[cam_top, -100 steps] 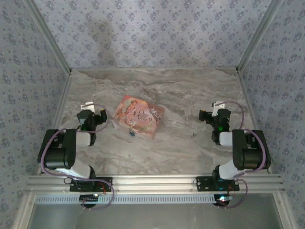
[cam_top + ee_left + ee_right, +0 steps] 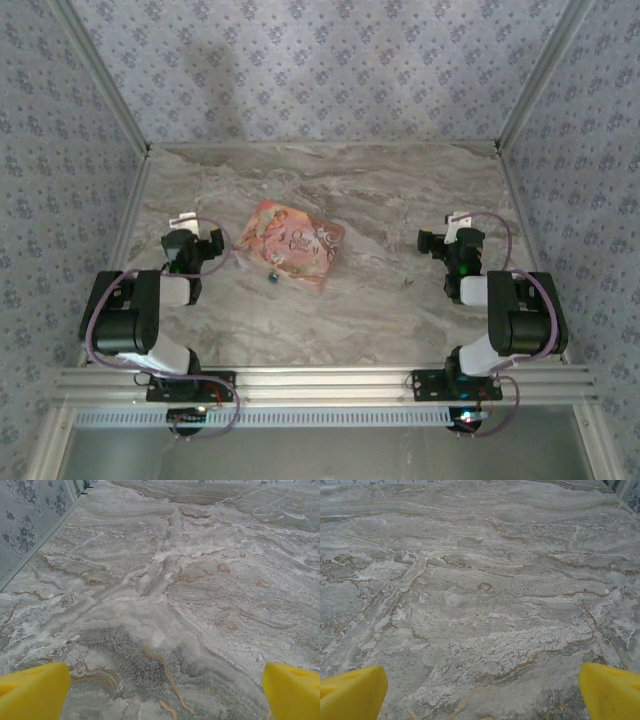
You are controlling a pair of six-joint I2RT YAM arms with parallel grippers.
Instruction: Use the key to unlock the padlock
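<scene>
The tiny blue padlock (image 2: pixel 270 277) lies on the marble table just in front of the pink illustrated box's near edge. The key (image 2: pixel 406 283) is a faint dark sliver on the table, to the right of the box and left of the right arm. My left gripper (image 2: pixel 198 243) rests low at the table's left side, a hand's width left of the padlock; its yellow fingertips (image 2: pixel 32 692) stand wide apart, open over bare marble. My right gripper (image 2: pixel 443 242) sits at the right, slightly beyond the key, its yellow fingertips (image 2: pixel 610 690) equally wide, open and holding nothing.
The pink illustrated box (image 2: pixel 291 243) lies flat, turned at an angle, in the middle of the table. Patterned walls close the left (image 2: pixel 70 180), back and right sides. An aluminium rail (image 2: pixel 320 382) with both arm bases runs along the near edge.
</scene>
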